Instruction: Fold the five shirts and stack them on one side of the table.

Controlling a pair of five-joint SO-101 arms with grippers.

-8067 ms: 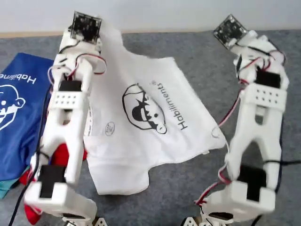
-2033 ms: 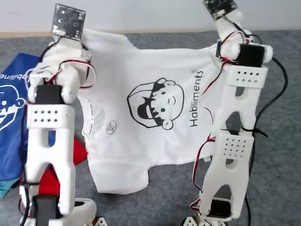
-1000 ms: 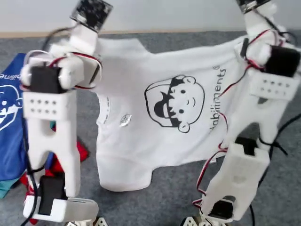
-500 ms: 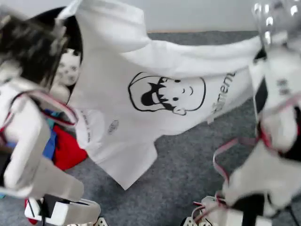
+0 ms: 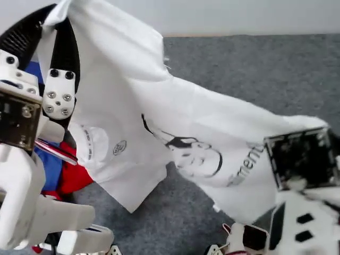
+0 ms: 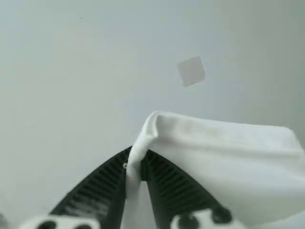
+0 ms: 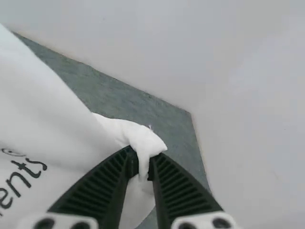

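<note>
A white shirt with a black cartoon print hangs stretched in the air between my two arms, and its lower hem droops to the grey table. My left gripper is raised high at the left and is shut on one bunched edge of the shirt; the left wrist view shows the cloth pinched in that gripper. My right gripper is shut on another corner of the shirt. The right arm's wrist board sits low at the right and covers that grip.
A red shirt and a blue shirt lie heaped at the table's left, partly under the left arm. Open grey table stretches at the back right. A pale wall runs along the far edge.
Both arms have lifted the white shirt off the table and up toward the camera. It lay spread flat before; now it hangs slanted, with the right arm lower than the left.
</note>
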